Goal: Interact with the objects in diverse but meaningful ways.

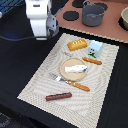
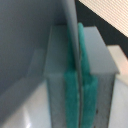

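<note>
Nearest me the brown sausage stick [image 1: 58, 96] lies untouched by the placemat's [image 1: 35, 82] near edge — the gripper [image 1: 42, 35], fingers part open on nothing, hovers off its far corner, everything left.

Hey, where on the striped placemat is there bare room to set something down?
On the placemat, the bare patches are between the fork and the mat's edge on the exterior view's left, and the near corner beyond the brown sausage stick. It is crowded around the plate, between the yellow bread block, pale blue carton and orange-handled knife.
</note>
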